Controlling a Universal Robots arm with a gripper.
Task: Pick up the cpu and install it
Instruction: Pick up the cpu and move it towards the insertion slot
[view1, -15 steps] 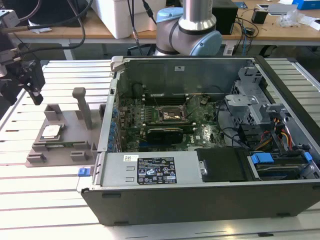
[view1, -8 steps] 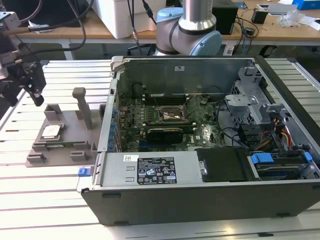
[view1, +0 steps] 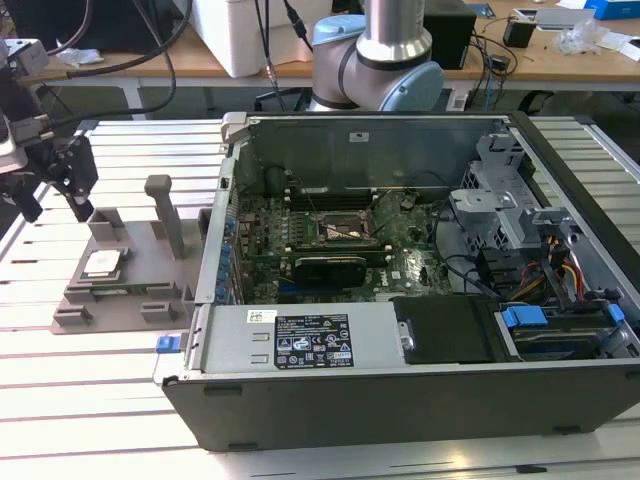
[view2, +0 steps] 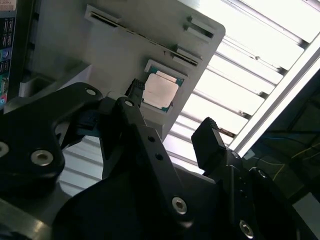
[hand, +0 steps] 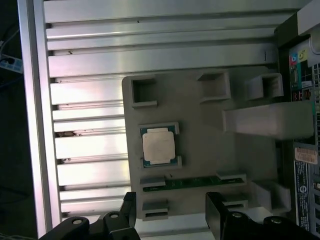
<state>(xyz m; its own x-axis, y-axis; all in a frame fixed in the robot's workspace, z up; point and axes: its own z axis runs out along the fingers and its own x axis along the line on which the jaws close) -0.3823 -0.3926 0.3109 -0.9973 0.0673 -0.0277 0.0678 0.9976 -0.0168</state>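
- The gripper (view1: 56, 208) hangs with its two fingers spread wide, holding nothing, apart from the cpu (hand: 159, 146);
- one cpu, lying flat, silvery top up, in a square recess of the one grey holder (hand: 200, 130);
- one open computer case (view1: 400, 400) just beside the holder; one white label (view1: 312, 340) on it, its print unreadable.

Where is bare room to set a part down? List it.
Free: bare table slats on the exterior view's left, nearer the camera than the grey holder, beside the computer case. Crowded: the holder, carrying the cpu, with the open claw above it.
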